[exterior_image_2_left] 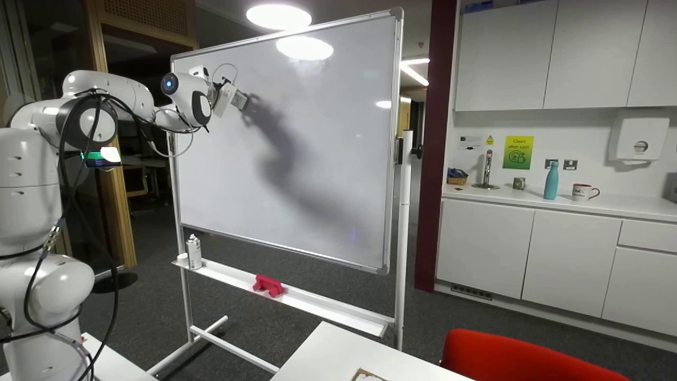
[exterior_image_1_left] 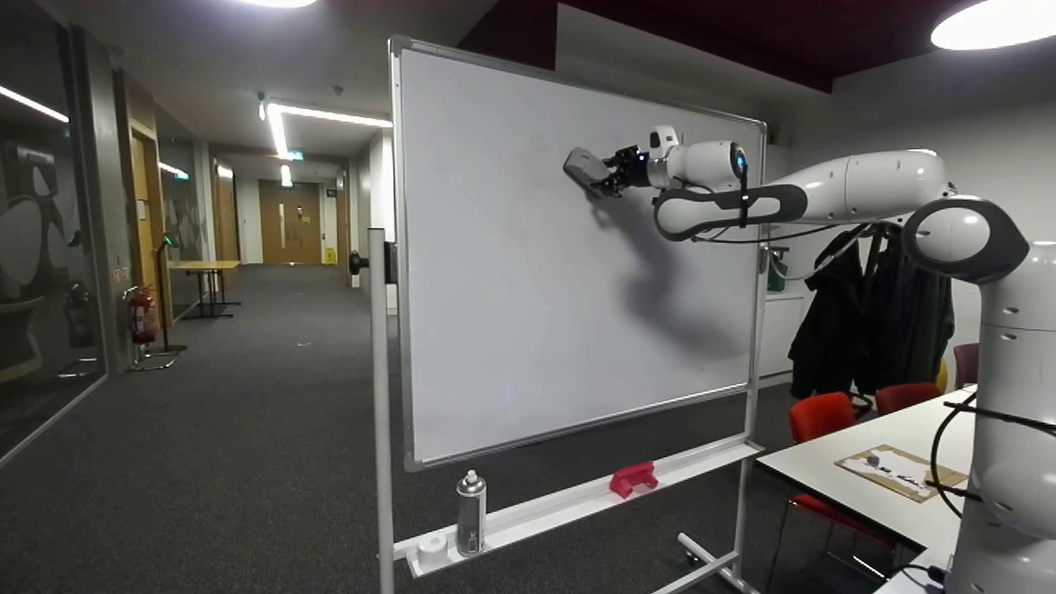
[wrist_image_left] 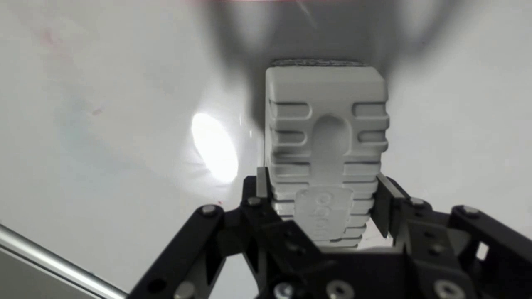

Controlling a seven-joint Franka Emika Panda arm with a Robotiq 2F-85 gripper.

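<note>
Eraser (wrist_image_left: 326, 137), grey and ribbed, is sitting in the gripper (wrist_image_left: 325, 182), and we are seeing the jaws clamped on it, a finger pressing each long side. It is lying straight ahead of the gripper: in the wrist view its long axis is running out between the fingertips, the lettered end tucked in between them and the far end reaching well beyond. Its dark underside is facing the upper part of the whiteboard (exterior_image_1_left: 511, 313), where a shadow (wrist_image_left: 320, 33) is falling from the far end (whether it is touching the surface, we cannot tell). We are counting just one arm (exterior_image_1_left: 874, 186), so no other is standing any nearer to it.
</note>
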